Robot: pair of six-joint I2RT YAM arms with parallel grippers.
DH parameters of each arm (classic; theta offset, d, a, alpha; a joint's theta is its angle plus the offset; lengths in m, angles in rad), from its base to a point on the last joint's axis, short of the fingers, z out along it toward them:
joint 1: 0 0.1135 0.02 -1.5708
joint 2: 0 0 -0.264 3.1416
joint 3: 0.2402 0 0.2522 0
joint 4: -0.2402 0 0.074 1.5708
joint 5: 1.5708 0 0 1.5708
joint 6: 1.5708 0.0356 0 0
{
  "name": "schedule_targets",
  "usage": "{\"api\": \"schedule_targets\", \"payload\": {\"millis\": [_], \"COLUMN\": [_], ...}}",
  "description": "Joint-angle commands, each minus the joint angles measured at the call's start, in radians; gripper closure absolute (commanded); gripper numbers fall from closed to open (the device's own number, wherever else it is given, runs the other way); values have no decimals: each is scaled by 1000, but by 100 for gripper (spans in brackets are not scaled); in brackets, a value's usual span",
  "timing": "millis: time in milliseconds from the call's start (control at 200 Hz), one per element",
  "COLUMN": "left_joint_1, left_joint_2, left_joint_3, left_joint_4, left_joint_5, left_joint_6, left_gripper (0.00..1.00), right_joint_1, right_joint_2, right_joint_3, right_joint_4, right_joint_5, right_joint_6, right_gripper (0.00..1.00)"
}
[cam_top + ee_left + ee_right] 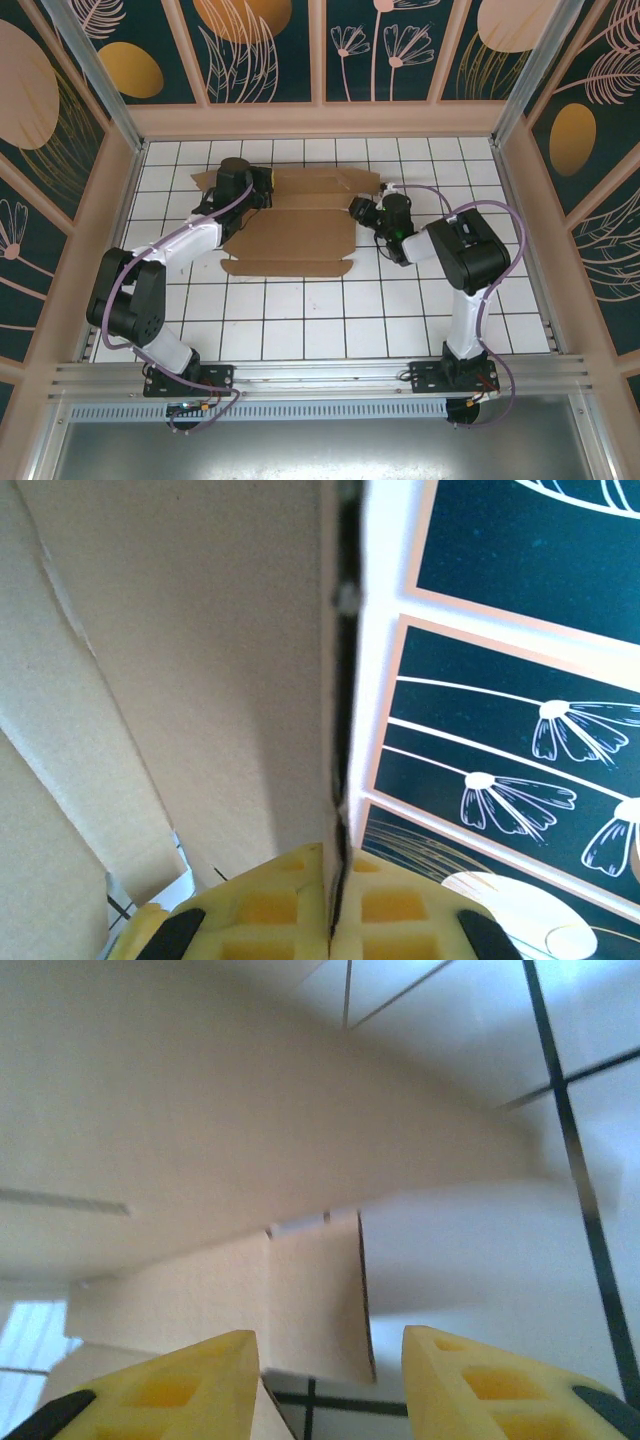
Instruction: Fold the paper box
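Quick status from my end: the box [290, 235] is a wide flat brown cardboard sheet, lying on the white tiled counter [300, 320] toward the far side, roughly centred between the two arms. Most of it looks flat from the top camera, with flaps sticking out on the far left and far right ends. The left tool [262, 182] is over the far-left part of the sheet. On the left wrist cam the left tool [335, 910] is clenched, yellow fingers [270, 910] pressed together with only a thin dark seam between them, and a panel of the box [200, 680] comes up edge-on right out of that seam, so I'd say it's pinching a raised flap. Behind that edge is the dark flowered wall [520, 730]. The right tool [355, 210] sits at the right edge of the sheet, about level with its middle. On the right wrist cam the right tool [328, 1345] has its jaws apart, a yellow finger [160, 1385] on each side of the frame and a clear gap between them. A small cardboard tab lies on the counter [470, 1260] just ahead of that gap, and a bigger panel of the box [200, 1140] curves up over it, a bit blurry. I can't see either finger touching cardboard there, so I'm calling it released.
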Motion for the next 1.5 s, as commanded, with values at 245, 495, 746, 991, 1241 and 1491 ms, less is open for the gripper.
{"api": "schedule_targets", "payload": {"millis": [245,495,746,991,1241,1491], "left_joint_1": [-4,-4,-3,-2,-1,-2], "left_joint_2": [30,2,-12,-18,-2,9], "left_joint_3": [48,41,76,76,47,42], "left_joint_4": [-111,-113,-143,-153,-131,-124], "left_joint_5": [-21,-45,-50,-43,-25,-22], "left_joint_6": [-51,-113,-123,-120,-131,-125], "left_gripper": [100,100,100,100,100,100], "right_joint_1": [-16,-16,-17,-17,-14,-4], "right_joint_2": [82,66,50,50,60,77], "right_joint_3": [27,68,107,132,140,140], "right_joint_4": [157,-124,-253,-203,-39,28], "right_joint_5": [-132,-115,-153,-238,-354,-402], "right_joint_6": [183,164,161,180,272,310], "right_gripper": [63,56,52,54,62,62]}}
